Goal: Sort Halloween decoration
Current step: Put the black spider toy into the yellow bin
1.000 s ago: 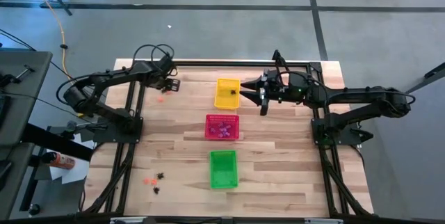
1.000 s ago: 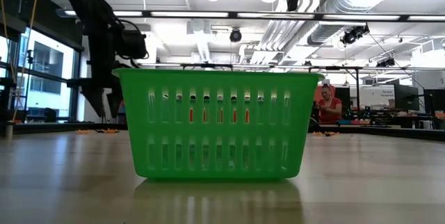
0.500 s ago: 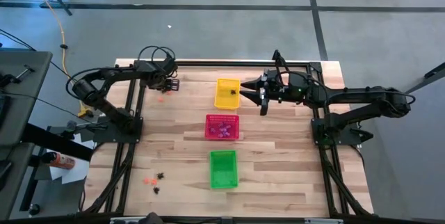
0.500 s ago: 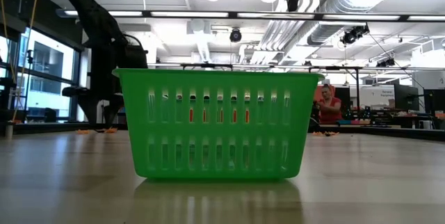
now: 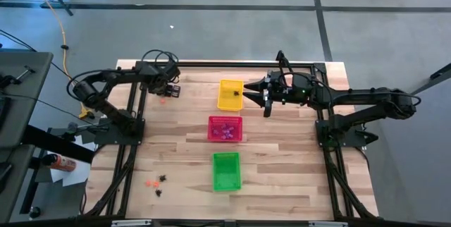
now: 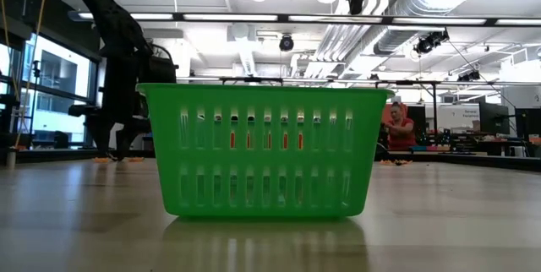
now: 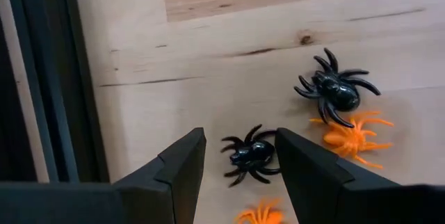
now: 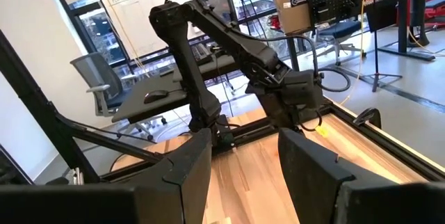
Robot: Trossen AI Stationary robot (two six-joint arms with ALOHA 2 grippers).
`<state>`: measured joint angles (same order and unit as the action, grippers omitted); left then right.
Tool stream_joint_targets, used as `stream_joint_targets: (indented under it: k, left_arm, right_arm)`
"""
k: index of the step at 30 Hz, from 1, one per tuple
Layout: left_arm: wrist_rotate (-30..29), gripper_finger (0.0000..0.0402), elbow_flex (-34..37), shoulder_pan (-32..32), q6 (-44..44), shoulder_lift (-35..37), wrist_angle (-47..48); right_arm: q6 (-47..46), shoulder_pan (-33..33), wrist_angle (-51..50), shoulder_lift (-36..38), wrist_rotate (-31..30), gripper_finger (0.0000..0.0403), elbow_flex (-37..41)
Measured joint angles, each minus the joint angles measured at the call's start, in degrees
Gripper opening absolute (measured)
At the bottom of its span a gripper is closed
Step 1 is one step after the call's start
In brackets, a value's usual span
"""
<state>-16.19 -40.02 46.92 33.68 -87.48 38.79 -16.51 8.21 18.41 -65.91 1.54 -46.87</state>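
1. Your left gripper [image 7: 240, 165] sits low over the far left corner of the wooden table [image 5: 176, 156], its jaws parted with nothing gripped; a small black spider [image 7: 250, 156] lies on the wood in the gap between the two fingers.
2. That spider's body runs crosswise to the fingers. A larger black spider [image 7: 336, 90] lies just beyond it, touching an orange spider [image 7: 351, 135]; a second orange one [image 7: 261, 213] peeks out near the fingertips.
3. Your right gripper [image 5: 266, 102] hangs beside the yellow basket [image 5: 230, 94], jaws apart and empty (its camera looks across at the other arm).
4. The red basket [image 5: 225, 128] holds purple trinkets; the green basket [image 5: 226, 170] stands nearest the front edge.
5. More trinkets [image 5: 156, 184] lie loose at the front left.
6. Beyond the table, a person in red [image 6: 399, 128] sits among benches under ceiling ducts.
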Motion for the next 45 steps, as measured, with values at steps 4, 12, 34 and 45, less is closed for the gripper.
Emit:
stream_joint_targets:
  k: [4,12,34,45]
  left_arm:
    - [0.0,0.0172,0.5,-2.0,0.8,0.0,0.2]
    - [1.3,0.0172,0.6,-4.8,2.9,-0.1,-0.1]
    - [0.5,0.0089,0.8,-4.7,0.5,0.3,-4.8]
    - [0.8,0.0006,0.8,-4.6,-1.3,0.3,-5.6]
  right_arm:
    - [0.0,0.0,0.0,0.0,0.0,0.0162,0.0]
    - [0.0,0.0,0.0,0.0,0.0,0.0162,0.0]
    - [0.0,0.0,-0.3,0.0,0.0,0.0162,0.0]
    - [0.0,0.0,-0.7,0.0,0.0,0.0162,0.0]
